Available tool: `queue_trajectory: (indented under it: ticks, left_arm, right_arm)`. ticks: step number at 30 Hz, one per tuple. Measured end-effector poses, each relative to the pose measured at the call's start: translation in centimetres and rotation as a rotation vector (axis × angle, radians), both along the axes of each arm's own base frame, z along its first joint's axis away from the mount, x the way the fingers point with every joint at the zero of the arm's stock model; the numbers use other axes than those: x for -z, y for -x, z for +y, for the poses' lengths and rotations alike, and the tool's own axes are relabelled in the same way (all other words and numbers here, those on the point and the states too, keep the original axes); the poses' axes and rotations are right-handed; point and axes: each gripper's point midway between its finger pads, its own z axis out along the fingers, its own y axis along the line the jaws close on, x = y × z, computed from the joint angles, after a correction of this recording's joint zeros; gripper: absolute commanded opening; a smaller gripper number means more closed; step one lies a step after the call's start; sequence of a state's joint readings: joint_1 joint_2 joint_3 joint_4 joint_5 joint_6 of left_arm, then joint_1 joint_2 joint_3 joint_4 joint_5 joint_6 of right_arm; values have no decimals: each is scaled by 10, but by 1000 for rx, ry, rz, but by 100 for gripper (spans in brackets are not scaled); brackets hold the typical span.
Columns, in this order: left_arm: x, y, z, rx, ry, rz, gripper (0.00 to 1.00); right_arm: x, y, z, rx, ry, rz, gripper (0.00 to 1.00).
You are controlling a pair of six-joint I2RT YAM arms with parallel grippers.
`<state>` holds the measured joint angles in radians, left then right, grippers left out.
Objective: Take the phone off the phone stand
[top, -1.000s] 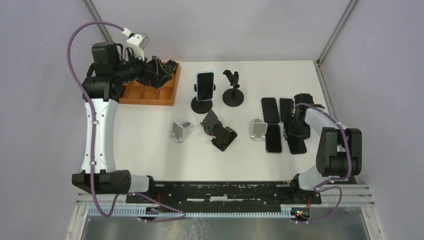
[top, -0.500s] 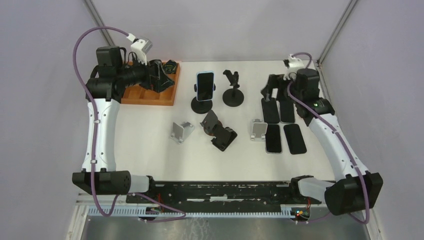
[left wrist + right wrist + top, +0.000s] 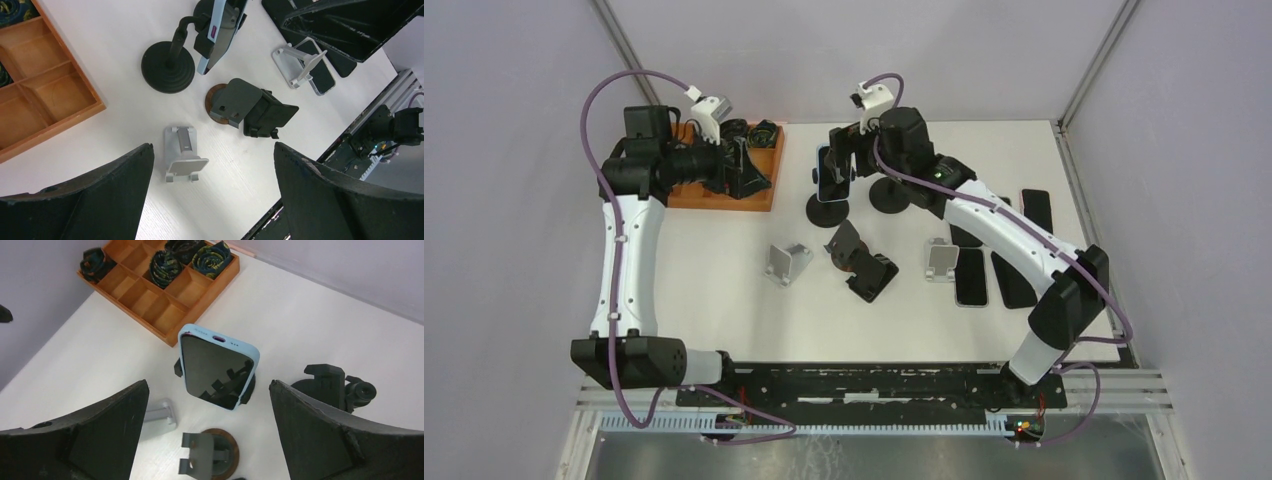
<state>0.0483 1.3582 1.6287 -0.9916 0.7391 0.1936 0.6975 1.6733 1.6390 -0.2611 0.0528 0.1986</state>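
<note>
Both spread and empty: left end effector by the tray, right end effector facing the phone, clamped in its stand beside the tray. Approach step; next, close in and pinch its sides.

the top camera sits high up and looks straight down on the whole table, with the arm bases at 6 o'clock. the left wrist camera looks down from lower, phone at 12 o'clock. the right wrist camera is closest, phone in the middle, wooden tray at 11 o'clock. all three see both.
</note>
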Motion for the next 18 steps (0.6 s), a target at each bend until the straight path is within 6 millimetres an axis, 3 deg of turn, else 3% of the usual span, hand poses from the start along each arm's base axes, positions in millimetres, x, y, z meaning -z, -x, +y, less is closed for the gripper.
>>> queue_trajectory:
  ticks: [3,6,8,10,12,16,18]
  left_arm:
    - [3,2,6,-4,-9,8,95]
    - [4,2,10,-7,-14,10,96]
    - [4,2,11,-5,-10,9,96]
    - [4,3,11,-3,-6,10,97]
    - [4,2,11,-5,-5,12,99]
    - [5,1,13,-9,-6,15,100]
    - [5,1,13,-11,-6,15,100]
  right_arm:
    - [-2,-3,4,27,-87,1,98]
    - [0,-3,-8,62,-151,-1,98]
    - [-7,-14,-14,156,-112,7,98]
    - [-34,-27,1,235,-100,-43,98]
    - [-49,-18,25,259,-105,-87,98]
    - [-36,23,60,254,-61,-81,98]
    - [-26,26,65,268,-42,-72,98]
